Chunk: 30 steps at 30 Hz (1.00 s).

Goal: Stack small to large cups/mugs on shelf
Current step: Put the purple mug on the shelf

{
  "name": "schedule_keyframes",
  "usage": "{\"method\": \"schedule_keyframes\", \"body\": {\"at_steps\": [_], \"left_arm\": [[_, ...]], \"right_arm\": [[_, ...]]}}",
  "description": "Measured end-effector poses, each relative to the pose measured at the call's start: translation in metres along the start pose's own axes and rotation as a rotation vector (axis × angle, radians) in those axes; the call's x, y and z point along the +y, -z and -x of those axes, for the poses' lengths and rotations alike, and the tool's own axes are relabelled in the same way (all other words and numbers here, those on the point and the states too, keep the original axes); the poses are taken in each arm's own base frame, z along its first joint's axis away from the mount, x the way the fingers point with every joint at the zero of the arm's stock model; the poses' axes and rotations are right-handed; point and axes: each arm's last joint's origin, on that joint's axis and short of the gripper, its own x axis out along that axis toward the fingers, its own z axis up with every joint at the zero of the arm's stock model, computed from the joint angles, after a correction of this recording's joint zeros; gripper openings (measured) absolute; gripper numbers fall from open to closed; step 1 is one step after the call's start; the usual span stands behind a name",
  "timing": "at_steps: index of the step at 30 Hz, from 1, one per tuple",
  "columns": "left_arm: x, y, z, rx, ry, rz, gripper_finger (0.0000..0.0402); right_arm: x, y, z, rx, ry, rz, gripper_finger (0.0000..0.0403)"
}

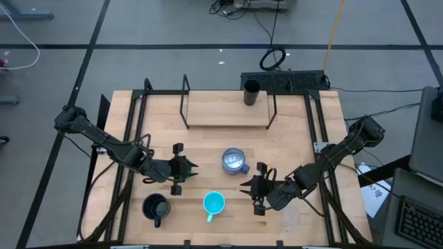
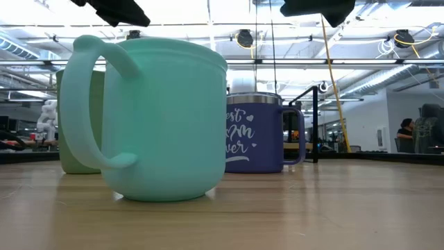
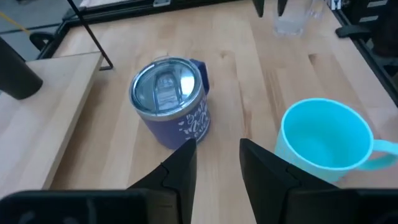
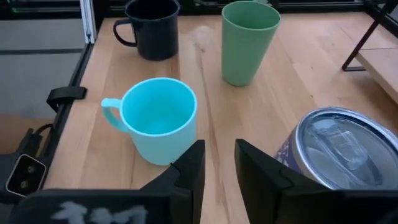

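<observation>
The blue-purple mug (image 1: 234,161) with a clear lid stands upright mid-table, the cyan handled mug (image 1: 214,203) nearer the front, the black handled mug (image 1: 156,207) at the front left. The dark tumbler (image 1: 251,93) stands on the light-wood shelf (image 1: 228,111) at the far side. The green cup (image 4: 250,40) stands upright beyond the cyan mug (image 4: 158,121); my left arm hides it in the high view. The clear cup (image 3: 292,15) stands near the front right. My left gripper (image 1: 190,168) is open and empty, left of the blue-purple mug (image 3: 171,99). My right gripper (image 1: 246,187) is nearly closed and empty, between the cyan and blue-purple mugs.
Black metal frame rails (image 1: 131,138) run along the table's left and right sides. The shelf's thin black legs (image 1: 185,104) stand on the tabletop at the far side. A power strip (image 1: 287,81) lies behind the shelf. Bare wood (image 1: 297,138) lies right of the blue-purple mug.
</observation>
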Motion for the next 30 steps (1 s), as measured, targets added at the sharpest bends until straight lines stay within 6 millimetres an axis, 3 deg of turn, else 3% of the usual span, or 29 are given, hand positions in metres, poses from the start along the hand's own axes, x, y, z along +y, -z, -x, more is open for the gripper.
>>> {"method": "schedule_keyframes", "body": {"at_steps": [6,17,30], "left_arm": [[-0.006,0.003,-0.007,0.016,0.005,0.02,0.0124],[-0.011,0.002,-0.004,-0.001,0.01,0.018,0.0124],[0.005,-0.006,0.007,-0.047,-0.012,-0.06,0.0124]], "right_arm": [[0.0,0.013,-0.001,0.023,0.005,-0.001,0.0077],[0.011,0.024,0.011,-0.06,0.122,-0.037,0.0086],[0.011,0.025,0.012,-0.08,0.136,-0.174,0.017]]}}
